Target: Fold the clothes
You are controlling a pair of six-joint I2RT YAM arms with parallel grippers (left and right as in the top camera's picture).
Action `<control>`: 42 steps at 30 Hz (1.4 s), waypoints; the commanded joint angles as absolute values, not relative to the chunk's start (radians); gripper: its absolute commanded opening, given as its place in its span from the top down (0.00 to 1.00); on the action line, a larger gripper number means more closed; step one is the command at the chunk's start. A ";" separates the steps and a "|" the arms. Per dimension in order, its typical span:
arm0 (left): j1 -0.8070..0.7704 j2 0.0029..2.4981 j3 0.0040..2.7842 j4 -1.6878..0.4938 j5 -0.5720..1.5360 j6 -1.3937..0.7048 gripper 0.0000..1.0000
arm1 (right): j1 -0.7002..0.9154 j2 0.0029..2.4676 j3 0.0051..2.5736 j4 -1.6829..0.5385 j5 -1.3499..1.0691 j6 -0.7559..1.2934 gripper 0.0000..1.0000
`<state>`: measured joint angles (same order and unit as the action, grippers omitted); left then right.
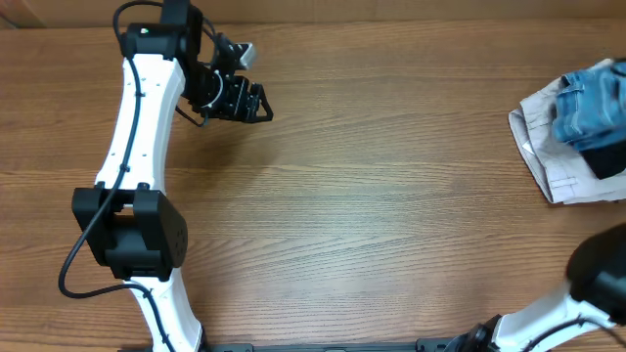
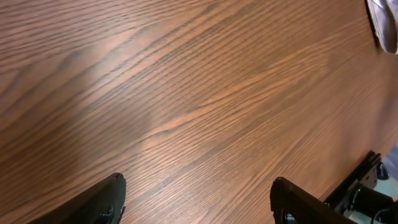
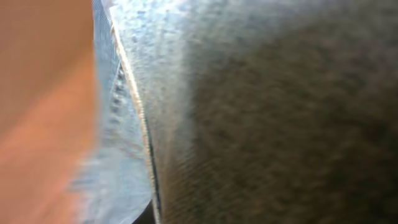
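— Where did we find the jeans?

— We saw the jeans [image 1: 587, 98] bunched up at the far right edge of the table [image 1: 391, 196]. They were over an off-white garment [image 1: 546, 164], with a black garment [image 1: 611, 156] touching them on the side nearer the arms' bases.

— And what did we get from the right wrist?

— We got only blurred denim pressed close, with a strip of wood along the left. The right gripper's fingers did not show. We could not tell how far apart its jaws were, or whether they pinched any cloth.

— And the left?

— We found the left gripper [image 1: 256, 103] at the far left, well apart from the pile. Its fingers [image 2: 112, 199] stood wide apart above bare wood.
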<state>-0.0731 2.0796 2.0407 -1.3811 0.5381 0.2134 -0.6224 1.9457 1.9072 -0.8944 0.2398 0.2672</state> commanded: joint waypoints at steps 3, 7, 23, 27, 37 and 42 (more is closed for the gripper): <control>-0.107 2.089 2.035 -1.383 0.537 0.233 0.23 | -0.744 2.057 1.918 -0.930 0.193 0.405 0.96; -0.125 2.089 2.035 -1.383 0.520 0.232 0.22 | -0.793 2.082 1.917 -0.936 0.124 0.405 0.95; -0.128 2.089 2.035 -1.378 0.482 0.242 0.22 | -0.791 1.838 1.918 -0.983 -0.193 0.367 0.00; -0.128 2.089 2.035 -1.373 0.483 0.243 0.20 | -0.764 1.723 1.918 -1.004 -0.247 0.341 0.00; -0.126 2.089 2.036 -1.378 0.406 0.174 0.00 | -0.441 1.533 1.918 -1.070 -0.245 0.191 0.00; -0.064 2.089 2.036 -1.336 0.255 -0.112 0.00 | -0.118 1.578 1.917 -1.140 -0.067 0.147 0.00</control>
